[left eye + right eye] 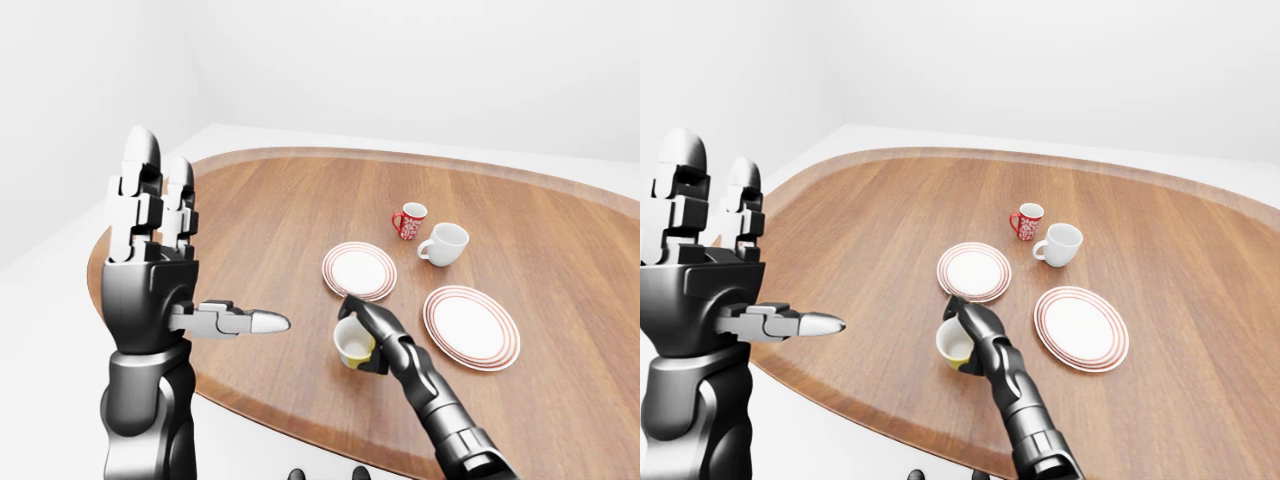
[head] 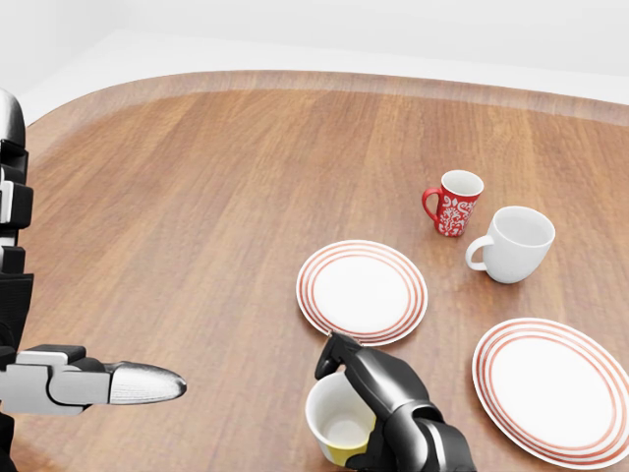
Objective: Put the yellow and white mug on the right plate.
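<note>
The yellow and white mug (image 2: 339, 425) sits low in the head view, below the left plate (image 2: 362, 291), tilted with its mouth up. My right hand (image 2: 378, 403) is closed round its right side and rim. The right plate (image 2: 550, 388), white with red rings, lies to the right of the hand and holds nothing. My left hand (image 1: 160, 250) is raised at the left, open, fingers up and thumb pointing right, holding nothing.
A red patterned mug (image 2: 454, 202) and a white mug (image 2: 514, 243) stand above the plates on the oval wooden table (image 2: 197, 197). The table's near edge (image 1: 250, 405) runs just below my hands.
</note>
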Available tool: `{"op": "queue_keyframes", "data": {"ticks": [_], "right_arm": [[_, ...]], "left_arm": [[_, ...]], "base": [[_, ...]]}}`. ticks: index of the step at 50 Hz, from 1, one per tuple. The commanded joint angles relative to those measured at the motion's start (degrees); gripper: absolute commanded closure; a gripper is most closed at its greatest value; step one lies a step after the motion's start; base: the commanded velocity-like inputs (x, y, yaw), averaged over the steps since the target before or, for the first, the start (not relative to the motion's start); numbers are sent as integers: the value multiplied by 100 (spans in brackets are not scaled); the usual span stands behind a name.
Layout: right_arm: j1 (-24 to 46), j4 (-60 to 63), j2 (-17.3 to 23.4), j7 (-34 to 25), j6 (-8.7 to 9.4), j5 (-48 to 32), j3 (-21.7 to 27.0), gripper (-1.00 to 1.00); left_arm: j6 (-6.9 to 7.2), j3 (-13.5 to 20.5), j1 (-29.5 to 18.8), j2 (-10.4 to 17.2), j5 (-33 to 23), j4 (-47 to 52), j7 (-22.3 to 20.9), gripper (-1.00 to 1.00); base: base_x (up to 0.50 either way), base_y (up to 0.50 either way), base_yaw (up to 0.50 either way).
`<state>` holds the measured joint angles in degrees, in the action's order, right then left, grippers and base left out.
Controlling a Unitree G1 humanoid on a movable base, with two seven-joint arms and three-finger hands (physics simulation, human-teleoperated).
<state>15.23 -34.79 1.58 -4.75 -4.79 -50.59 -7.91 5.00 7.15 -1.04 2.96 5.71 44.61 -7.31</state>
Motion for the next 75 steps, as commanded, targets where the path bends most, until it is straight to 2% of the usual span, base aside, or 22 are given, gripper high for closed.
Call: {"op": "queue_keyframes", "data": {"ticks": [1, 3, 6, 7, 15, 29, 41, 46, 49, 57, 66, 75], "right_arm": [[28, 800, 149, -424, 146, 24, 195, 100], [28, 1071, 211, -588, 254, 59, 266, 100], [24, 1261, 267, -680, 321, 77, 318, 100], [-76, 1535, 281, -812, 402, 61, 325, 100], [-170, 2075, 329, -1107, 586, 30, 393, 100], [24, 2174, 565, -1295, 691, 171, 672, 100], [148, 1803, 926, -1166, 544, 408, 993, 100], [96, 1805, 1023, -1163, 536, 457, 1078, 100], [119, 1635, 1104, -1084, 457, 494, 1135, 100], [241, 1409, 1263, -1007, 425, 609, 1255, 100], [316, 911, 1458, -729, 211, 720, 1355, 100], [377, 616, 1619, -584, 96, 830, 1436, 100]], "left_arm": [[0, 17, -15, 6, 7, 6, 5, -100], [0, 16, -16, 3, 14, 17, 8, -100], [0, 0, -11, 0, 6, -17, 10, -100], [0, -16, 6, -3, -5, -32, 10, -100], [0, -30, 12, -9, -17, -39, 4, -100], [0, -22, -9, -1, -16, -63, 2, -100], [0, -19, 17, -5, -39, -59, -7, -100], [0, -30, 5, -6, -39, -15, 2, -100], [0, -23, 4, -4, -41, -35, -1, -100], [0, -27, 2, -5, -46, -55, -6, -100], [0, -43, 33, -11, -60, -61, -17, -100], [0, -71, 44, -20, -75, -15, -16, -100]], "base": [[0, 0, 0], [0, 0, 0], [0, 0, 0], [0, 0, 0], [0, 0, 0], [0, 0, 0], [0, 0, 0], [0, 0, 0], [0, 0, 0], [0, 0, 0], [0, 0, 0], [0, 0, 0]]}}
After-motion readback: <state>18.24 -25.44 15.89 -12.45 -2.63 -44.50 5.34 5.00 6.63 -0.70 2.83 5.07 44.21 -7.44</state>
